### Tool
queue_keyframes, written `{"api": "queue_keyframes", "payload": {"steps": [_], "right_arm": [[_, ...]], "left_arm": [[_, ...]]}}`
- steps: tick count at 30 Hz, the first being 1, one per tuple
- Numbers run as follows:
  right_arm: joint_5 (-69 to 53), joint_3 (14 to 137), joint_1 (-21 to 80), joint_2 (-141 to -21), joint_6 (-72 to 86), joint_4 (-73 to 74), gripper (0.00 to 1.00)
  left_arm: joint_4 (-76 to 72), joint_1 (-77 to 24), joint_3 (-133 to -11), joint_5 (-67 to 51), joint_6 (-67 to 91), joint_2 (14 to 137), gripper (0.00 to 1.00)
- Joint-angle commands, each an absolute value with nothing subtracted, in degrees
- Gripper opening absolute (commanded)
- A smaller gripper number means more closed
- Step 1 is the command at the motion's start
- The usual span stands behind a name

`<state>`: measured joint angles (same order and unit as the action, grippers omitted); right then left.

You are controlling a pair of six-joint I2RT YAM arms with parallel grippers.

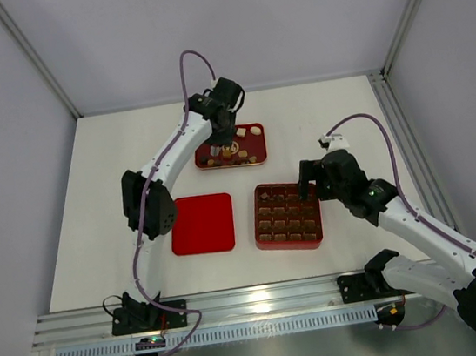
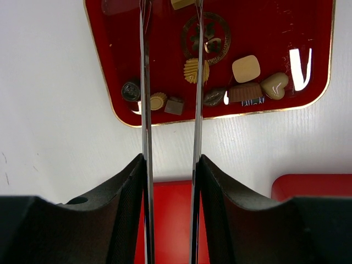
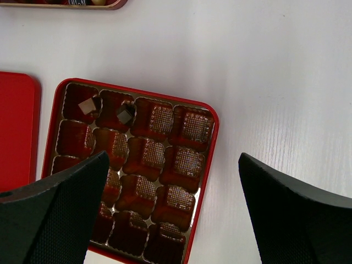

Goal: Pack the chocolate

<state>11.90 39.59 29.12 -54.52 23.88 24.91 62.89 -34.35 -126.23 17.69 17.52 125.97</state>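
Several loose chocolates lie in a red gold-rimmed tray (image 1: 255, 130) (image 2: 324, 55), among them a cream heart (image 2: 274, 85), a cream square (image 2: 246, 68) and a ridged yellow piece (image 2: 192, 70). My left gripper (image 1: 226, 144) (image 2: 165, 22) hangs over the tray's left part. Its two long thin blades stand apart with nothing clamped between them, and their ends leave the view's top edge. The red gridded box (image 1: 256, 219) (image 3: 212, 143) holds two dark chocolates (image 3: 86, 104) (image 3: 125, 114) in its far-left cells. My right gripper (image 1: 308, 188) (image 3: 173, 159) hovers wide open over the box's far right.
The flat red lid (image 1: 202, 224) (image 3: 16, 132) (image 2: 170, 220) lies left of the box. An aluminium rail (image 1: 263, 302) runs along the near edge and another (image 1: 412, 164) along the right side. Grey enclosure walls surround the white table.
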Motion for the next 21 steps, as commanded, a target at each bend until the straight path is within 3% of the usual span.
{"api": "queue_keyframes", "payload": {"steps": [1,21], "right_arm": [[12.9,40.4,28.9,-54.3,23.2,23.4,1.0],[13.0,39.9,28.4,-53.8,22.6,23.5,1.0]], "left_arm": [[62.2,-33.9,-128.3,17.0,17.2,126.2,0.42],[61.4,-33.9,-127.5,16.4,18.1,127.4,0.38]]}}
